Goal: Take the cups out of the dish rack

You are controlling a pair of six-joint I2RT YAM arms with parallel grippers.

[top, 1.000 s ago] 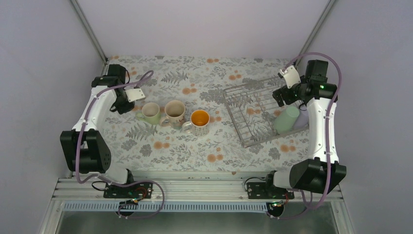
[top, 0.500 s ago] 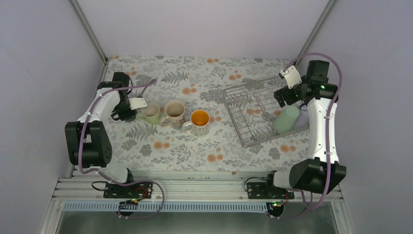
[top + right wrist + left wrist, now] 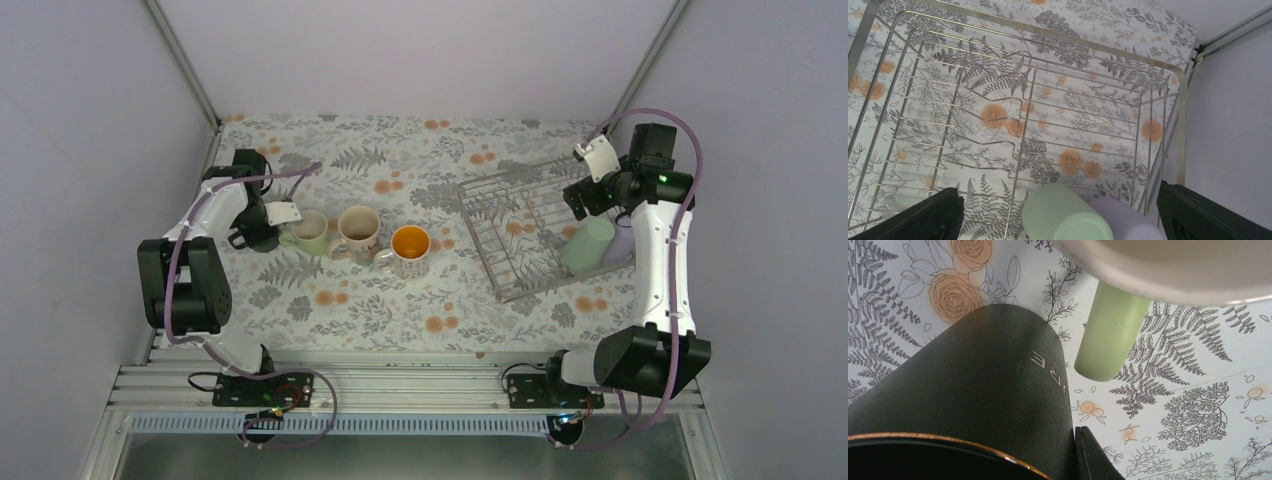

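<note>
Top external view: we see the left gripper (image 3: 252, 228) clenched on the black mug (image 3: 973, 390), the right gripper (image 3: 580, 203) released above the dish rack (image 3: 480, 238).

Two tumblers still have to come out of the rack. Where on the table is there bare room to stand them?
Free: the tablecloth between the orange-lined mug and the dish rack, and the near strip in front of the mugs. Crowded: the left side, where the black mug, pale green mug and cream mug cluster.
</note>
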